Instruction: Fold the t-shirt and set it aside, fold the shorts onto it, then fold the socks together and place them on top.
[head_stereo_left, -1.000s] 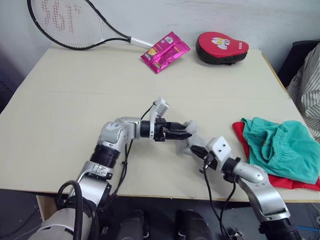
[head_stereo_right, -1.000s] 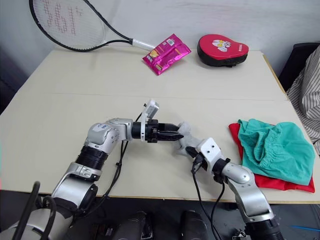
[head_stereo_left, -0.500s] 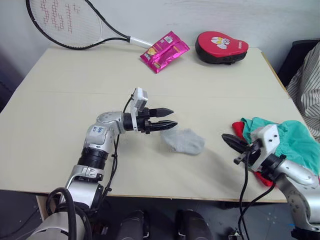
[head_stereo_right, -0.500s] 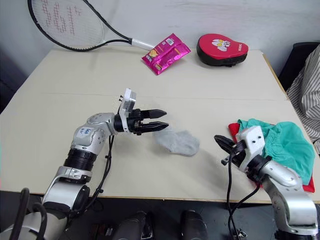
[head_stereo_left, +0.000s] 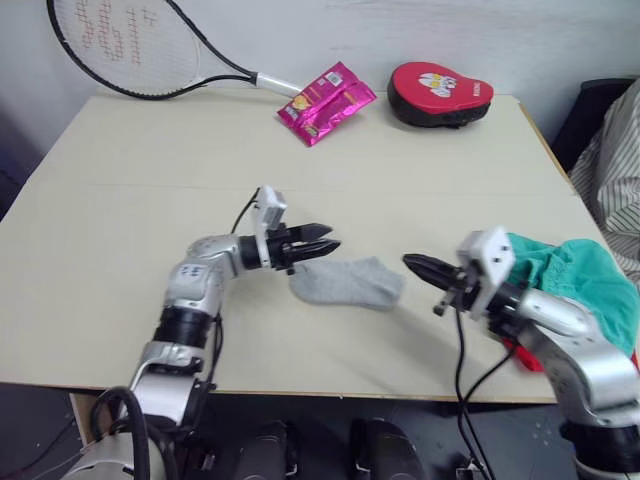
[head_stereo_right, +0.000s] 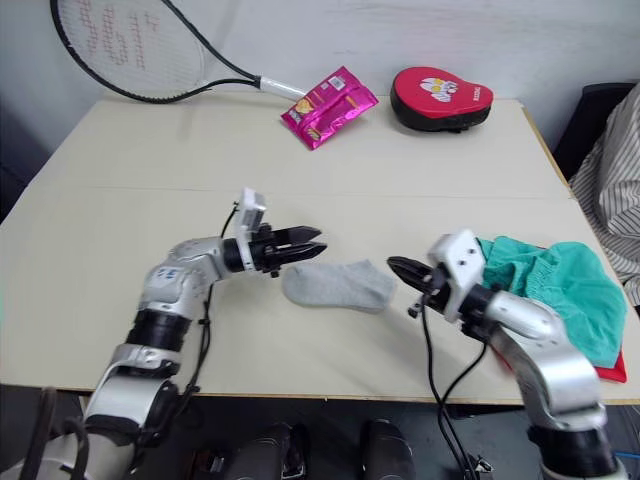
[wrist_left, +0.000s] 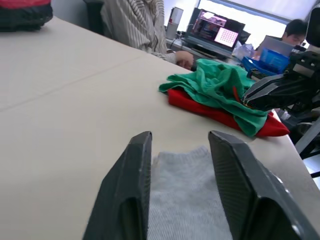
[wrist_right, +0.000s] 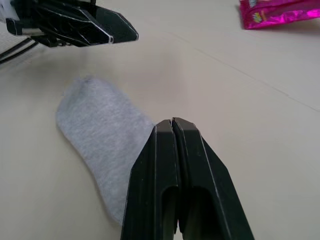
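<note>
Grey, soft socks are lying flat mid-table between our grippers; left gripper (head_stereo_left: 322, 243) is hovering spread, right gripper (head_stereo_left: 412, 265) pressed together. We're judging them limp, best pinched at an edge.

A pale beige table (head_stereo_left: 150, 160) stands against a plain light wall (head_stereo_left: 520, 30). In the left wrist view, lit screens (wrist_left: 215, 32) sit on a desk behind a seated person (wrist_left: 135, 25).
</note>
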